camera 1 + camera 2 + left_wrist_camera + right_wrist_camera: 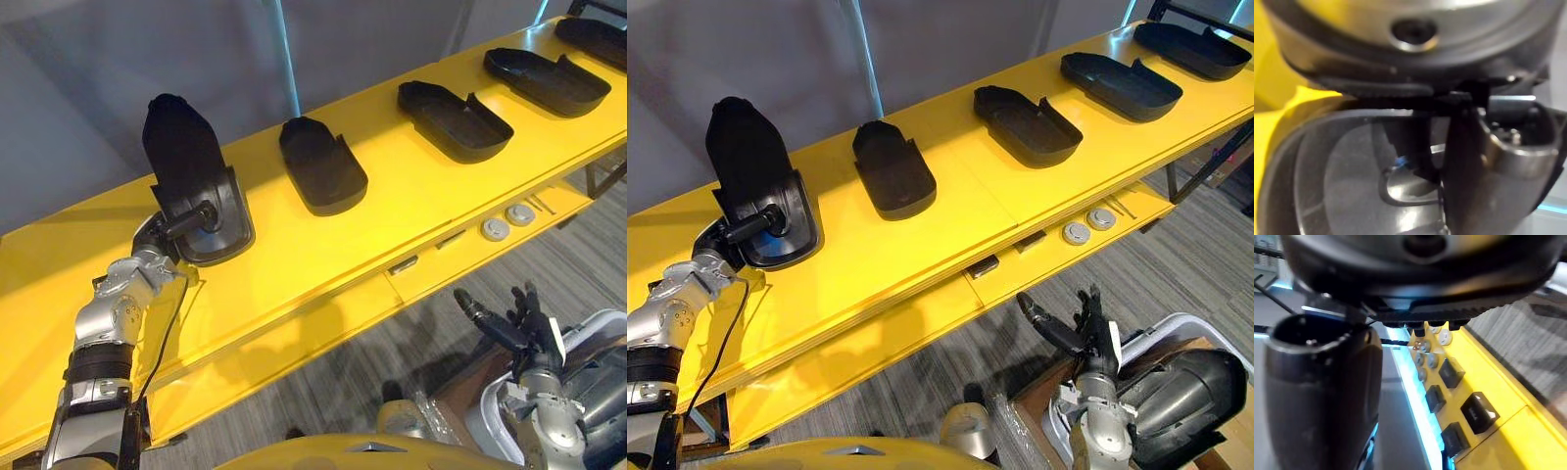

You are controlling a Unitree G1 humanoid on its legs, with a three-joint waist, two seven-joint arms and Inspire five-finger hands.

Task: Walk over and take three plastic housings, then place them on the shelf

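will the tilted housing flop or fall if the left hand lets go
Probably stiff: the plastic housing holds its shape held by one rim in the left hand. Likely light, a thin shell. Tilted on the shelf, it may topple.

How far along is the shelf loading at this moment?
Done: four black housings lie flat along the yellow shelf, starting just beyond the nearest housing; who placed them cannot be told. In hand: the left hand grips a fifth housing, tilted up at the shelf's left end. Left: releasing it, perhaps more; another housing sits in the bin by the open, empty right hand.
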